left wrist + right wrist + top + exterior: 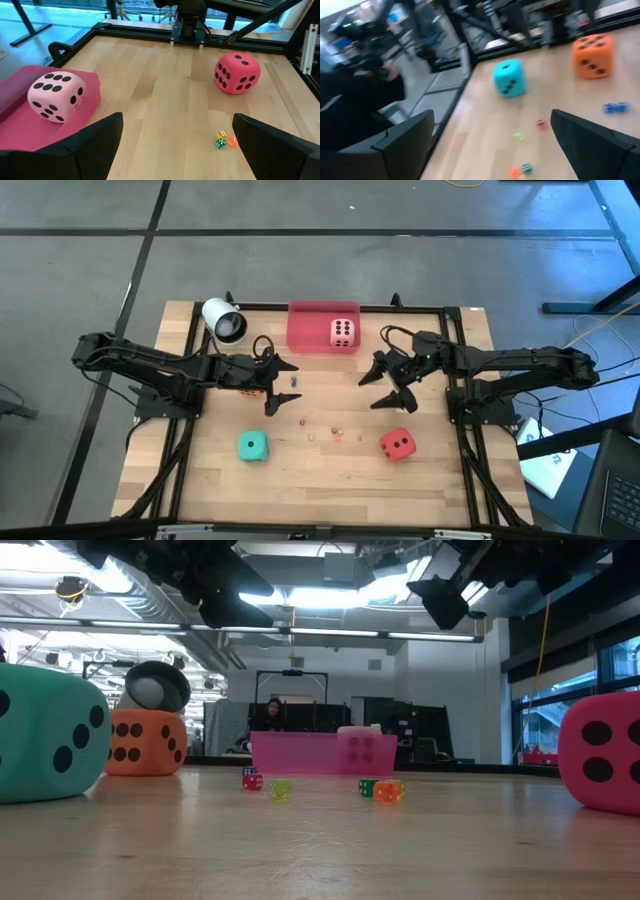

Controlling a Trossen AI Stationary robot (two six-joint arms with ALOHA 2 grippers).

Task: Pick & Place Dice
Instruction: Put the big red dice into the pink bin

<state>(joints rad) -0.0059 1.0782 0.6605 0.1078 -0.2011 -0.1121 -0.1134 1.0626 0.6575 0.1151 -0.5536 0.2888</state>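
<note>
A: Where are the dice?

B: The pink die (343, 331) sits in the pink tray (306, 328) at the far middle of the table (330, 470), toward the tray's right end. The orange die (146, 742) is left of centre, mostly hidden under the left arm from above. The teal die (252, 446) lies near and left, the red die (398, 444) near and right.

A: And the grippers?

B: The left gripper (276, 386) hovers above the table just beside the orange die, fingers spread wide, holding nothing. The right gripper (388, 387) hangs right of centre, between the tray and the red die, jaws also released and empty.

A: Anything else?

B: Tiny dice (335, 431) are scattered along the middle between the teal and red dice. A white cylinder (224, 320) lies at the far left, beside the tray.
</note>
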